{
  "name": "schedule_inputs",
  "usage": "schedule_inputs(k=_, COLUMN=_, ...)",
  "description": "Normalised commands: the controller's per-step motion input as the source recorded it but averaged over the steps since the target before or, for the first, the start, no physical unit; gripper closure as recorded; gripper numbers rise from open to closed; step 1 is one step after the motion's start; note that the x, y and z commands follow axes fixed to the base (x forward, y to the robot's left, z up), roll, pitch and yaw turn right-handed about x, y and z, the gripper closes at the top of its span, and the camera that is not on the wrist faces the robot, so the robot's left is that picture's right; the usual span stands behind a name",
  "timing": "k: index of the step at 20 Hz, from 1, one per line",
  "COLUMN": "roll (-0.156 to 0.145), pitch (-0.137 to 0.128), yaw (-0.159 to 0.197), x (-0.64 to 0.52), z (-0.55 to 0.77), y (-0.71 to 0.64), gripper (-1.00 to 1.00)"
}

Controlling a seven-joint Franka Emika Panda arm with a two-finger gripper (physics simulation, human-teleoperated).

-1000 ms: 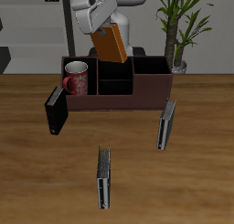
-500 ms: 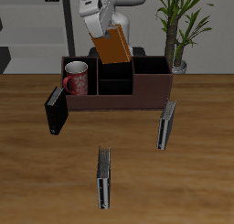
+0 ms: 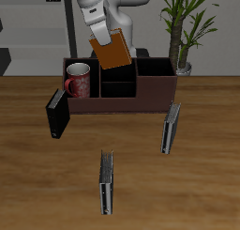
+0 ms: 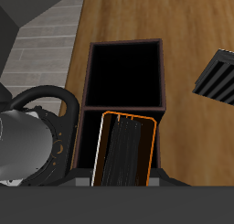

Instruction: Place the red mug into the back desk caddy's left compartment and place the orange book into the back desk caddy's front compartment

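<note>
The mug (image 3: 78,81) is already seated in the caddy's (image 3: 150,95) left compartment. The book (image 3: 113,50) is held tilted above the caddy, clamped by the end effector (image 3: 101,31); lowering into the front compartment (image 3: 116,87) remains.

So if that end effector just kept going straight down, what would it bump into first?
Most likely the back desk caddy: the end effector holds the orange book tilted above its middle sections, so the book's lower edge would touch first. Exact depth is hard to judge.

The hand (image 3: 103,34) holds the orange book (image 3: 113,50) tilted above the back desk caddy (image 3: 119,86).
</note>
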Motion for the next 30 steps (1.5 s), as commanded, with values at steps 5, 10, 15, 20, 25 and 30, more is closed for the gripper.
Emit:
schedule_inputs(k=5, roll=-0.036, pitch=0.023, yaw=0.146, x=0.08, z=-0.06, y=-0.25, gripper=1.0)
schedule_inputs(k=10, roll=-0.062, pitch=-0.043, yaw=0.096, x=0.1, z=0.12, y=-0.3, gripper=1.0)
schedule_inputs(k=15, roll=-0.106, pitch=-0.111, yaw=0.035, x=0.13, z=0.2, y=-0.26, gripper=1.0)
schedule_inputs(k=20, roll=-0.108, pitch=-0.092, yaw=-0.045, x=0.09, z=0.17, y=-0.15, gripper=1.0)
schedule_inputs(k=25, roll=-0.082, pitch=-0.005, yaw=-0.039, x=0.1, z=0.06, y=-0.15, gripper=1.0)
schedule_inputs(k=30, roll=0.022, pitch=-0.004, yaw=-0.018, x=0.07, z=-0.03, y=0.03, gripper=1.0)
